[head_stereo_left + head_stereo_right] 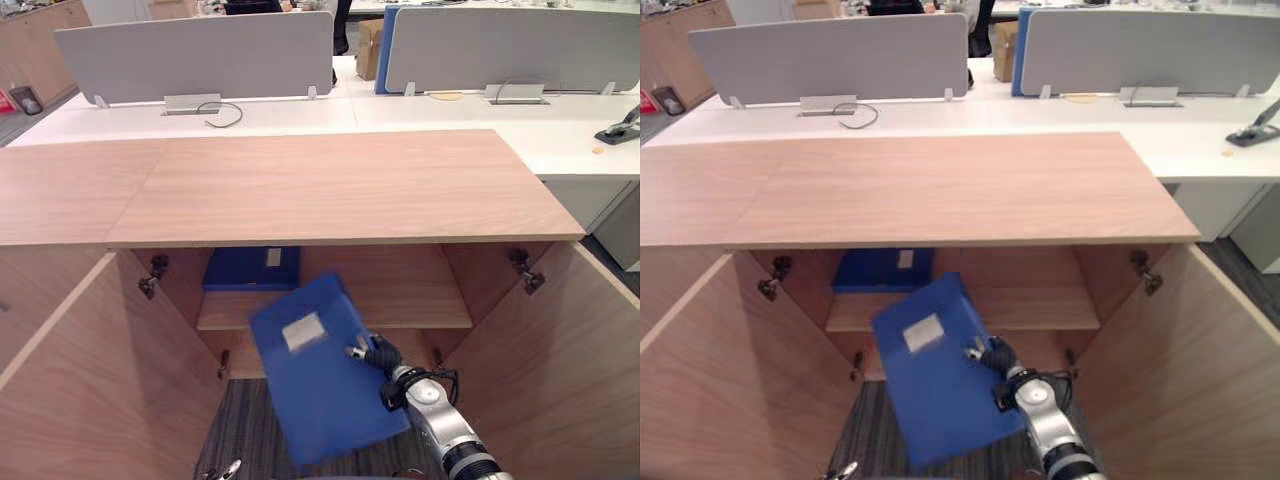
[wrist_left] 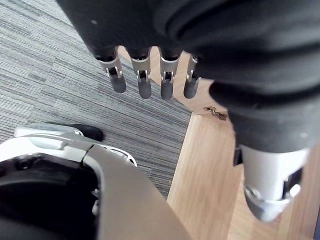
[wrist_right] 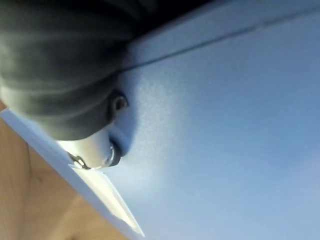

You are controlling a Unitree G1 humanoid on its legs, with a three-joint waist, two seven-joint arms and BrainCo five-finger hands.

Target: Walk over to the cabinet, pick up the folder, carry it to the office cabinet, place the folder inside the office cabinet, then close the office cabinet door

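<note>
Office cabinet (image 1: 330, 190) stands with doors (image 1: 560, 370) swung wide, giving access to its shelf (image 1: 400, 300). Blue folder (image 1: 320, 390) hangs tilted before the opening, not yet inside, its edge clamped by the right hand (image 1: 375, 355) for carrying. Left hand (image 2: 143, 80) hangs idle, fingers straight.

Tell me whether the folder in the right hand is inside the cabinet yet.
Out. The right hand holds the blue folder tilted before the open cabinet, short of its shelf.
</note>
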